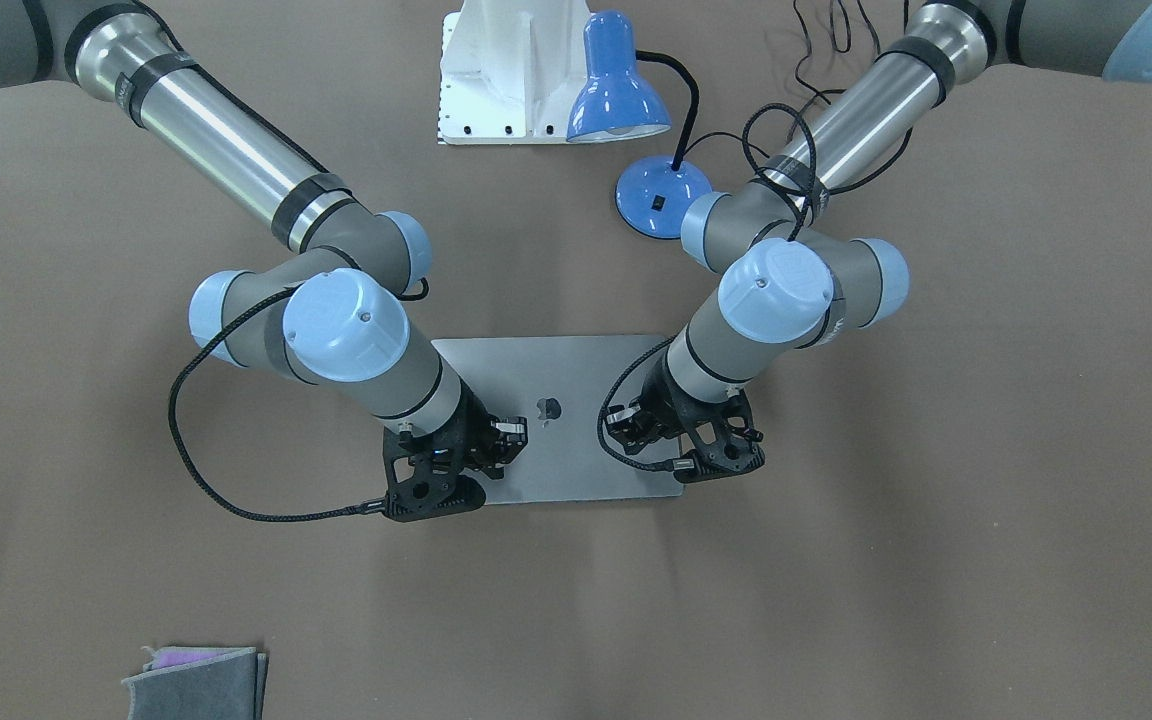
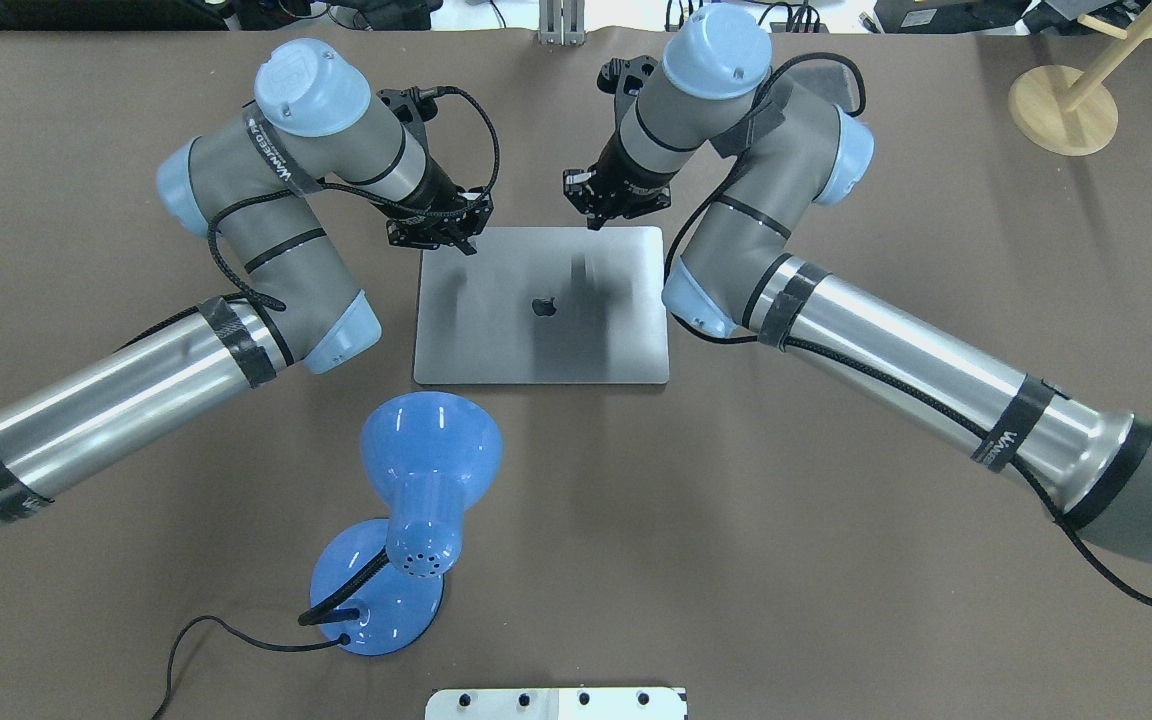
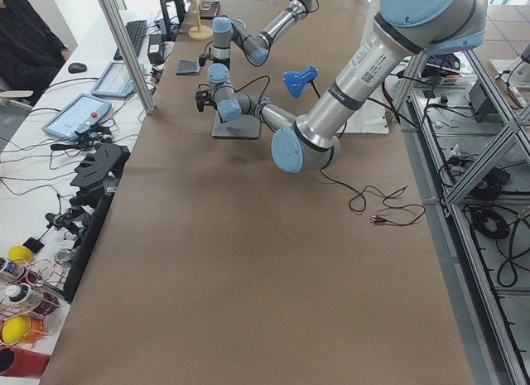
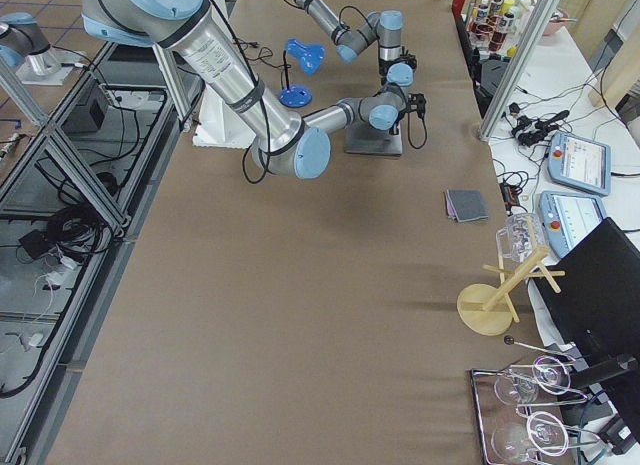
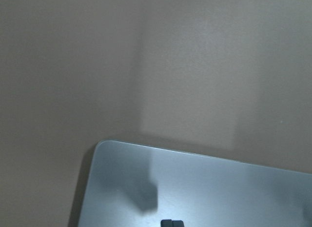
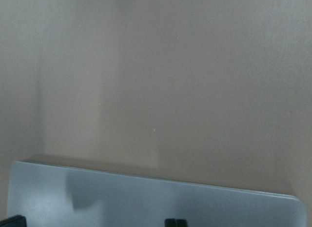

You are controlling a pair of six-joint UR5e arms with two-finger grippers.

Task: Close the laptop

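The space-grey laptop (image 2: 536, 340) lies shut and flat on the brown table, lid up, with the dark apple logo showing (image 1: 548, 408). My left gripper (image 2: 458, 240) hovers at the laptop's far left corner, its fingertips (image 5: 171, 222) together just over the lid (image 5: 195, 188). My right gripper (image 2: 598, 215) hovers at the far edge right of centre, its fingertips (image 6: 174, 222) together over the lid (image 6: 146, 197). Neither gripper holds anything. In the front-facing view the left gripper (image 1: 651, 440) and the right gripper (image 1: 496, 445) both sit over the lid's near edge.
A blue desk lamp (image 2: 416, 470) stands on the robot's side of the laptop, its cord trailing left. A white mount (image 1: 506, 70) is behind it. A grey felt pouch (image 1: 196, 680) lies at the operators' side. A wooden stand (image 2: 1061, 105) is at the far right.
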